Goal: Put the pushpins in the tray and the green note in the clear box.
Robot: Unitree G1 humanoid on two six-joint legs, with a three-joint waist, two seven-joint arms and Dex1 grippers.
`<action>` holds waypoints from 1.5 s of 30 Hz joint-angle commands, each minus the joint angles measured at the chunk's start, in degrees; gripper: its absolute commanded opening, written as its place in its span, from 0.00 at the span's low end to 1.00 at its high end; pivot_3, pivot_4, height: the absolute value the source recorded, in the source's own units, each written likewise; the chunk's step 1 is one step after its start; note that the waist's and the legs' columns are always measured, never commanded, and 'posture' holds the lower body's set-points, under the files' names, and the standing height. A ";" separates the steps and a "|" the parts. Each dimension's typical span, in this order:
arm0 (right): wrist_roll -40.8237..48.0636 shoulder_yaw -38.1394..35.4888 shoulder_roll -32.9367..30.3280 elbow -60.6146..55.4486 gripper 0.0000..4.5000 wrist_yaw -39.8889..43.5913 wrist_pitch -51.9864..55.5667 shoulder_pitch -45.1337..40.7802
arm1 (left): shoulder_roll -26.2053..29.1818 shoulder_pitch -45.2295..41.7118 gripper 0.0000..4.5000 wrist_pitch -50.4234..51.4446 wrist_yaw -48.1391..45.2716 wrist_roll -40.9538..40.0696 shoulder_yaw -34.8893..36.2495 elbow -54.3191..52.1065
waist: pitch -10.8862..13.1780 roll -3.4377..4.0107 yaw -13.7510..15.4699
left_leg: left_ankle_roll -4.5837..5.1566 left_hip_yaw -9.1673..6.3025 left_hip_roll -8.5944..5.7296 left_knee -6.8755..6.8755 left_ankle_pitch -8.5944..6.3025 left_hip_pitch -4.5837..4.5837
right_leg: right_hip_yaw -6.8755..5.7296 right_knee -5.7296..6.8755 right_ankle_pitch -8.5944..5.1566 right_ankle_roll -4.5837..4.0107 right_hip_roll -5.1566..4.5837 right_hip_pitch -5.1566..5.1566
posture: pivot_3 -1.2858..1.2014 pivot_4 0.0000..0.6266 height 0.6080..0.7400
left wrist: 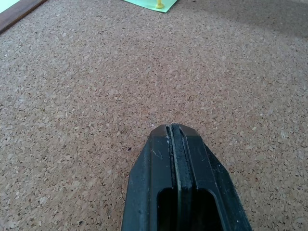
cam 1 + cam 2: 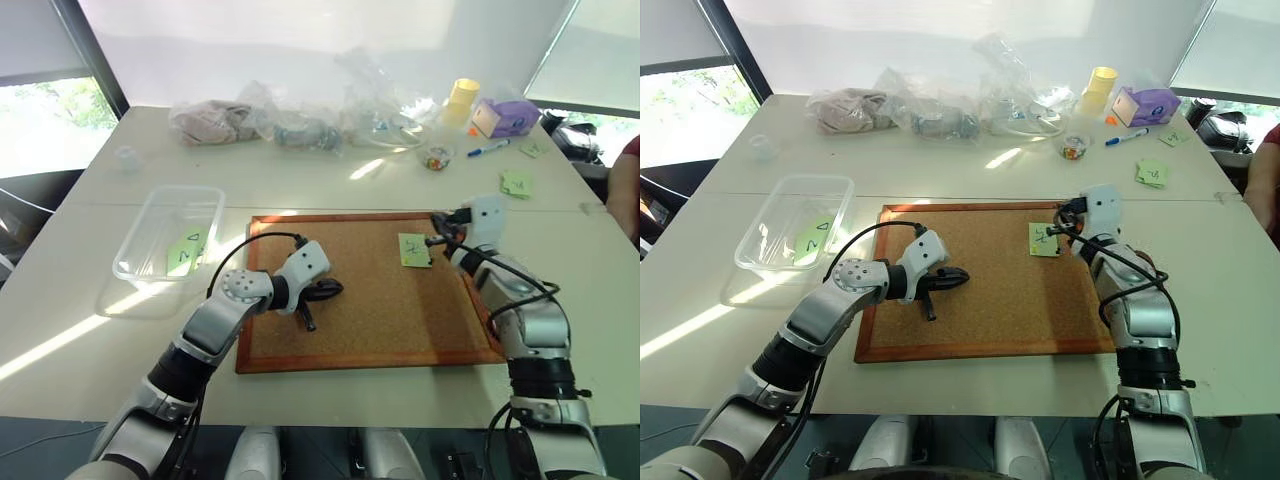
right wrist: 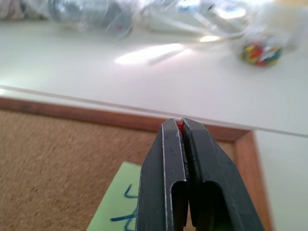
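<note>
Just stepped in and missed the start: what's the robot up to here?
It is clearing a corkboard. The right pincer is shut on a red pushpin, held above a green note that lies on the board with a yellow pin in it. The left pincer is shut, empty, over the cork. Another green note lies in the clear box.

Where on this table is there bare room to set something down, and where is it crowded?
Free: the corkboard surface between the left tool and the pinned note, and the white table strip between the corkboard and the bags. The clear box holds just one green note. Crowded: the far edge, with bags, yellow cup, purple box, pen.
</note>
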 commanded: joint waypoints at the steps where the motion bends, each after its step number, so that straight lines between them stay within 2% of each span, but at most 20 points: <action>1: 1.32 -3.65 0.45 -7.95 0.00 -2.10 -0.23 2.11 | 0.58 1.06 0.00 1.37 0.23 1.47 -1.15 1.30 | 0.00 0.01 -0.01 | 0.00 0.00 0.00 0.00 0.00 0.00 | 0.00 0.00 0.00 0.00 0.00 0.00 | 0.52 0.24 0.98; 6: 1.44 -9.99 0.42 -19.24 0.00 -6.64 4.07 10.99 | 0.46 0.68 0.00 0.79 -0.09 1.52 -1.36 1.75 | -0.02 0.01 0.13 | 0.00 -0.01 0.00 0.00 0.00 -0.01 | 0.00 -0.01 0.00 0.00 -0.01 0.00 | 0.52 0.24 0.98; 10: 2.31 -13.14 0.40 -23.46 0.00 -7.56 8.02 17.37 | 0.16 0.66 0.00 0.52 -0.22 1.52 -1.61 2.05 | -0.10 0.10 0.07 | 0.00 0.00 -0.01 0.00 0.00 0.02 | 0.01 -0.01 0.00 -0.01 -0.01 0.03 | 0.52 0.24 0.98; 17: 1.26 -14.08 0.97 -22.03 0.00 -10.35 12.83 20.89 | -0.22 0.13 0.00 -0.68 -0.89 1.94 -1.93 3.35 | -0.22 0.27 0.01 | 0.01 0.01 -0.02 -0.02 -0.01 0.26 | 0.04 -0.02 -0.02 -0.03 0.00 0.25 | 0.52 0.24 0.98; 24: 1.48 -14.90 1.53 -17.62 0.00 -10.27 11.42 21.10 | -0.63 -0.14 0.00 -1.21 -1.13 2.50 -1.88 4.05 | -0.23 0.27 0.10 | 0.01 0.01 -0.05 -0.02 -0.01 0.26 | 0.05 -0.05 -0.02 -0.03 0.00 0.28 | 0.52 0.24 0.98; 27: 1.38 -15.08 1.66 -17.18 0.17 -10.37 11.06 21.14 | -0.56 -0.01 0.00 -1.28 -1.13 2.73 -1.73 4.06 | -0.24 0.28 0.09 | 0.02 0.01 -0.05 -0.02 -0.01 0.26 | 0.05 -0.05 -0.02 -0.03 0.00 0.28 | 0.52 0.24 0.98; 32: 0.95 -15.10 1.70 -16.45 0.72 -10.86 10.59 21.25 | -0.60 0.05 0.00 -1.45 -1.13 2.92 -1.59 4.12 | -0.24 0.29 0.09 | 0.02 0.01 -0.05 -0.02 -0.01 0.26 | 0.05 -0.05 -0.02 -0.03 0.00 0.29 | 0.52 0.24 0.98; 33: 0.89 -15.06 1.67 -16.34 0.86 -10.94 10.52 21.24 | -0.62 0.04 0.00 -1.50 -1.13 2.95 -1.58 4.17 | -0.24 0.29 0.09 | 0.02 0.01 -0.04 -0.02 -0.01 0.26 | 0.05 -0.05 -0.02 -0.03 0.00 0.29 | 0.52 0.24 0.98; 34: 0.86 -15.03 1.63 -16.27 0.94 -11.01 10.49 21.25 | -0.63 0.06 0.00 -1.51 -1.14 2.96 -1.57 4.14 | -0.24 0.29 0.09 | 0.02 0.01 -0.04 -0.02 -0.01 0.26 | 0.05 -0.05 -0.02 -0.03 0.00 0.29 | 0.52 0.24 0.98; 35: 0.87 -15.01 1.59 -16.24 0.97 -11.05 10.47 21.25 | -0.64 0.07 0.00 -1.52 -1.15 2.96 -1.55 4.12 | -0.24 0.29 0.09 | 0.02 0.01 -0.04 -0.02 -0.01 0.26 | 0.05 -0.05 -0.02 -0.03 0.00 0.29 | 0.52 0.24 0.98; 41: 1.96 -15.50 2.07 -16.36 0.97 -11.03 10.86 21.26 | -0.69 0.05 0.00 -1.69 -1.23 3.00 -1.53 4.09 | -0.25 0.29 0.10 | 0.02 0.00 -0.04 -0.02 -0.01 0.26 | 0.05 -0.06 -0.02 -0.03 0.00 0.29 | 0.52 0.24 0.98; 45: 6.23 -18.37 4.77 -16.73 0.97 -12.28 12.59 19.38 | -0.77 0.01 0.00 -1.84 -1.22 3.06 -1.55 4.14 | -0.25 0.30 0.09 | 0.02 0.00 -0.04 -0.02 -0.01 0.25 | 0.05 -0.06 -0.02 -0.03 0.00 0.29 | 0.52 0.24 0.98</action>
